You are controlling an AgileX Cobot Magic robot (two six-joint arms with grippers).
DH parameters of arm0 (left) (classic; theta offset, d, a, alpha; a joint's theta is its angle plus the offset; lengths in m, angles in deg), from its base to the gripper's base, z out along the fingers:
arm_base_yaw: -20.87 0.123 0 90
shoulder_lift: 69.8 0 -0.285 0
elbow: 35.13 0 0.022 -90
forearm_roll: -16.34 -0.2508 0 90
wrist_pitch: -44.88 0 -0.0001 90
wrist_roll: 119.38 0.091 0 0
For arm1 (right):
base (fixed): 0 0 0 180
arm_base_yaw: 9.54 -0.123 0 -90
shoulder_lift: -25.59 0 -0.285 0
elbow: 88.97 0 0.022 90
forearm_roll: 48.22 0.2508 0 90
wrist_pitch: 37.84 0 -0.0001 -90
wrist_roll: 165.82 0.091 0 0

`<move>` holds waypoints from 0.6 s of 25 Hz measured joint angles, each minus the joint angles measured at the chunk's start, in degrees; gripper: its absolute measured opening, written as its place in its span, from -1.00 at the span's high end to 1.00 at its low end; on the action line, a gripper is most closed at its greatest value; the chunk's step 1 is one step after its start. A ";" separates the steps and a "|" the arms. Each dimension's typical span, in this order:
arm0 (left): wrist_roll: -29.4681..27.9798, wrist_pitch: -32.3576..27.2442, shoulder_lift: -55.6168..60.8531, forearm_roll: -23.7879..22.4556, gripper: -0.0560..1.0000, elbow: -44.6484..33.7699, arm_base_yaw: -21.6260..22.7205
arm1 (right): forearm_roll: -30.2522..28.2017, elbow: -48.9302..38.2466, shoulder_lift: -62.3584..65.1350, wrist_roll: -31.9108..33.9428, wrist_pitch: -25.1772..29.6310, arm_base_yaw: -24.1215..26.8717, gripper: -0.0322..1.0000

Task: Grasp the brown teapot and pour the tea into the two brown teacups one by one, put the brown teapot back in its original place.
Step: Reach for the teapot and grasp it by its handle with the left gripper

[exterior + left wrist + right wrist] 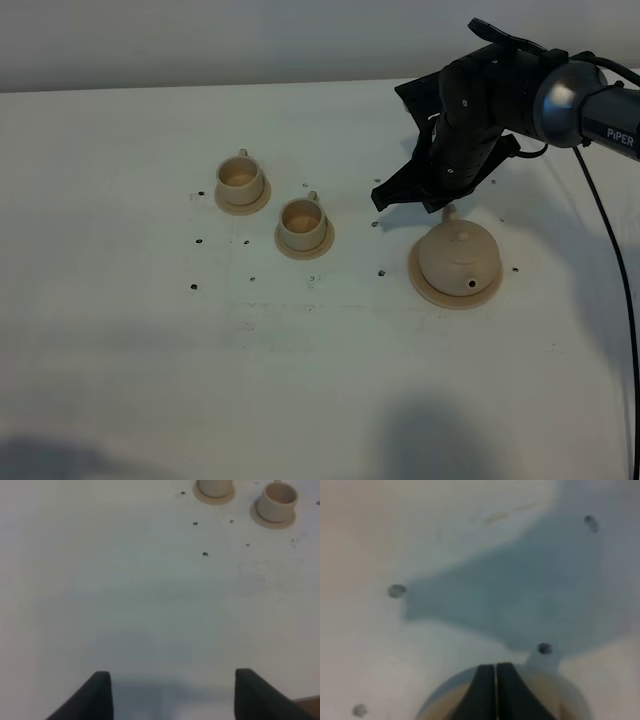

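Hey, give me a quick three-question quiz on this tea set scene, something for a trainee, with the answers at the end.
1. True or false: the teapot is tipped over a cup.
2. How many cups stand on the table? A) one B) two C) three
3. Fill in: in the left wrist view, the left gripper has its jaws ____.

Key: 1 false, it sits upright on its own saucer; 2 B; 3 open.
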 joint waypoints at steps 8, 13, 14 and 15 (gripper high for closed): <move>0.00 0.00 0.00 0.00 -0.05 0.00 0.00 | -2.51 0.00 0.00 0.78 0.00 0.00 0.95; 0.00 0.00 0.00 0.00 -0.05 0.00 0.00 | -4.75 0.00 0.00 1.72 0.63 0.00 0.95; 0.00 0.00 0.00 0.00 -0.05 0.00 0.00 | -4.88 0.00 0.00 1.74 0.75 0.00 0.95; 0.00 0.00 0.00 0.00 -0.05 0.00 0.00 | -4.88 0.00 0.00 1.87 1.02 0.12 0.95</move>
